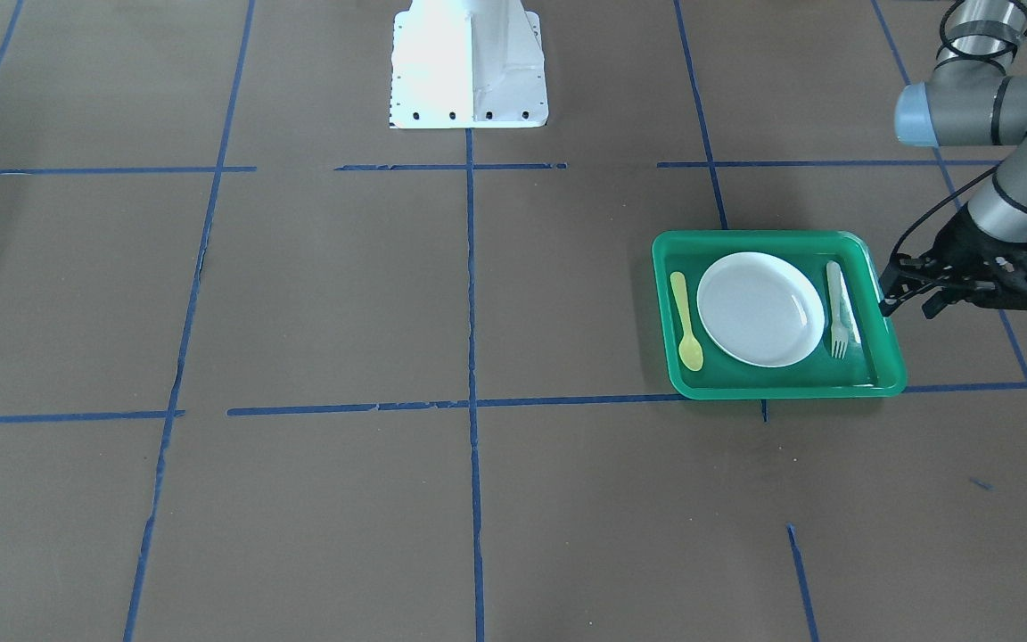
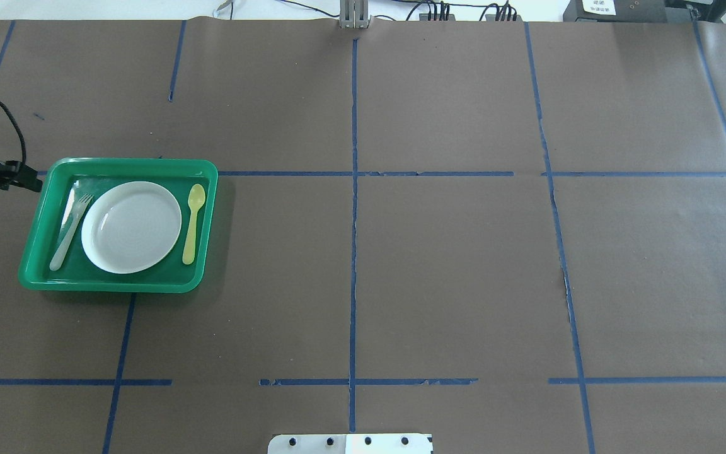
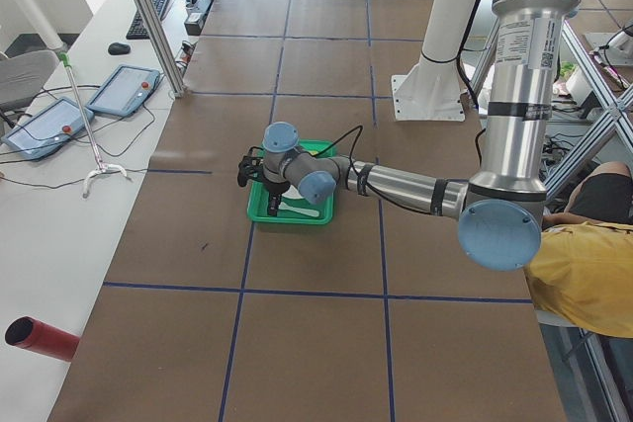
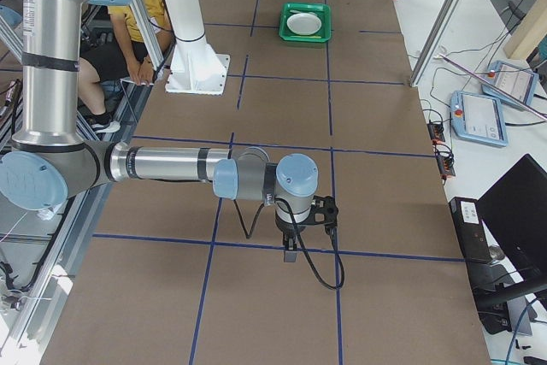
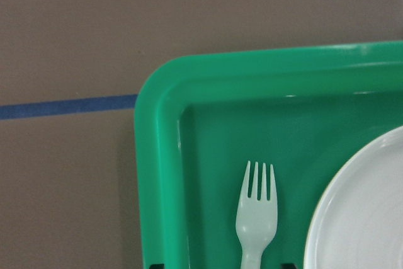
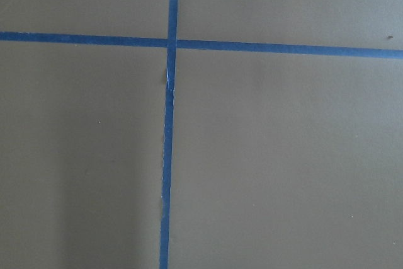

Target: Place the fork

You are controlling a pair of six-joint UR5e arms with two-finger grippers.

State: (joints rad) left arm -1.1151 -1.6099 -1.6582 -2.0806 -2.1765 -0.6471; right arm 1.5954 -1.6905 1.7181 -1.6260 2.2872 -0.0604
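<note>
The pale plastic fork (image 1: 837, 308) lies flat in the green tray (image 1: 781, 390), beside the white plate (image 1: 760, 308), tines away from the operators' side. It also shows in the overhead view (image 2: 70, 230) and the left wrist view (image 5: 256, 212). The yellow spoon (image 1: 685, 321) lies on the plate's other side. My left gripper (image 1: 886, 290) is open and empty, just outside the tray's edge on the fork's side, a little above the table. My right gripper (image 4: 291, 250) shows only in the exterior right view, over bare table far from the tray; I cannot tell whether it is open or shut.
The white robot base (image 1: 469, 62) stands at the table's middle edge. Brown paper with blue tape lines (image 2: 353, 252) covers the table. The tray (image 2: 130, 162) sits at the robot's far left.
</note>
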